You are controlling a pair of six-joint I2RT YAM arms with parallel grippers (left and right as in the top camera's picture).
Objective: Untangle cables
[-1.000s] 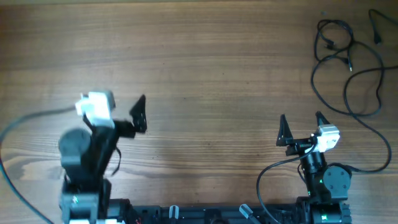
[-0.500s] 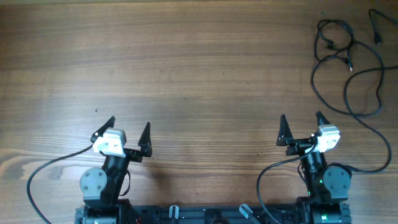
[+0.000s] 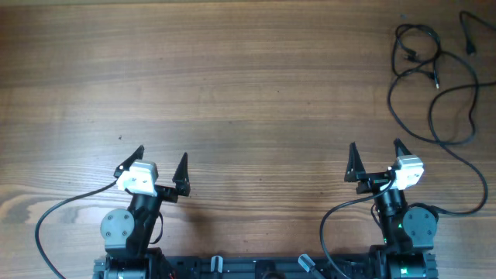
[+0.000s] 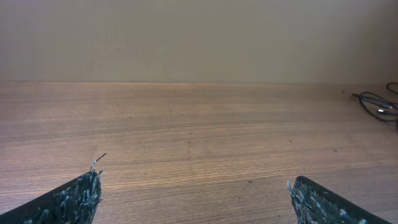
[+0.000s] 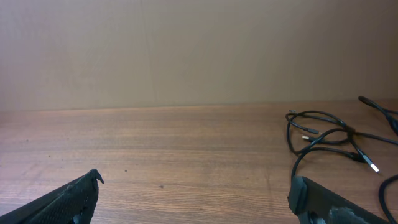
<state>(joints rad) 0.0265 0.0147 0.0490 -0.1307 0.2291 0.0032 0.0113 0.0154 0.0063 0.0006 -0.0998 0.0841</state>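
At the front left of the wooden surface (image 3: 256, 77), the left end effector (image 3: 161, 155) has its fingers spread wide and holds nothing. The cables (image 3: 413, 54) lie well apart from it, diagonally across the surface in the far right corner. At the front right, the right end effector (image 3: 375, 147) is likewise spread and empty. The cables are nearer to this one, beyond it and off to its right, touching neither finger. They form a loose tangle of thin black loops with small plugs. Only bare wood lies between them and either end effector.
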